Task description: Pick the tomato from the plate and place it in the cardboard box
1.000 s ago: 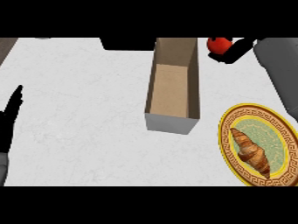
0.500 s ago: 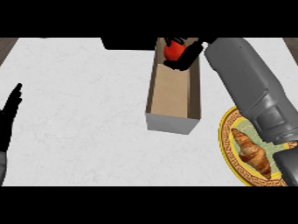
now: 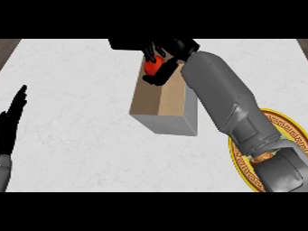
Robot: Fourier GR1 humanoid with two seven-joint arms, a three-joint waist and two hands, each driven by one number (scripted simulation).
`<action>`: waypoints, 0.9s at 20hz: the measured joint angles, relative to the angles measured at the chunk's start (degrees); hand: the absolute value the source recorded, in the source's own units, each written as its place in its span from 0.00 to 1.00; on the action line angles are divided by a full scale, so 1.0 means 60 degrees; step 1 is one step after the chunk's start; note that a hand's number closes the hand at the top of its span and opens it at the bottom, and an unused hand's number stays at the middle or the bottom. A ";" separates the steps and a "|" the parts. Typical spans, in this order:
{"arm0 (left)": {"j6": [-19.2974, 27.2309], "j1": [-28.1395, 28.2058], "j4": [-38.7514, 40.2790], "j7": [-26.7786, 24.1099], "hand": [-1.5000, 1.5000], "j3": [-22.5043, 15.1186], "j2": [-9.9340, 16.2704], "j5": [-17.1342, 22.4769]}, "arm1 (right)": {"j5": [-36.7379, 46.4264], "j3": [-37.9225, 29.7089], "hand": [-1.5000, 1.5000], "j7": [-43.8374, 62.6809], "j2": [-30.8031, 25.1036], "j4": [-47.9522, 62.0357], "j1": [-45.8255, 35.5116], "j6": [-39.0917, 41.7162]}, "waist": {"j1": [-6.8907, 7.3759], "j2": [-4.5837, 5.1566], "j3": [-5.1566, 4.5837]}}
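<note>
tomato in right hand, over cardboard box

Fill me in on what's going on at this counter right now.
The robot's right hand is curled round a round red tomato and holds it over the far end of the open brown cardboard box on the white counter. The tomato has not been let go. The gold-rimmed round plate lies at the right, mostly hidden by the grey forearm. The left hand rests open at the left edge.
</note>
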 measured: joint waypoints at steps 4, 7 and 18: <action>0.0017 -0.0234 -0.0093 0.0147 0.50 -0.0091 -0.0087 -0.0111 | -0.0151 0.0070 0.00 0.0390 0.0193 0.0589 0.0129 0.0007 | 0.0128 0.0032 -0.0004; 0.0010 -0.0258 -0.0050 0.0104 0.50 -0.0130 -0.0147 -0.0181 | -0.0241 0.0096 0.00 0.0385 0.0177 0.0781 0.0073 0.0104 | 0.0164 0.0009 -0.0018; -0.0090 -0.0354 0.0064 0.0105 0.50 0.0035 -0.0127 -0.0169 | -0.1794 -0.1282 0.00 -0.0514 0.0186 0.0674 -0.0031 -0.0064 | 0.0163 0.0080 0.0000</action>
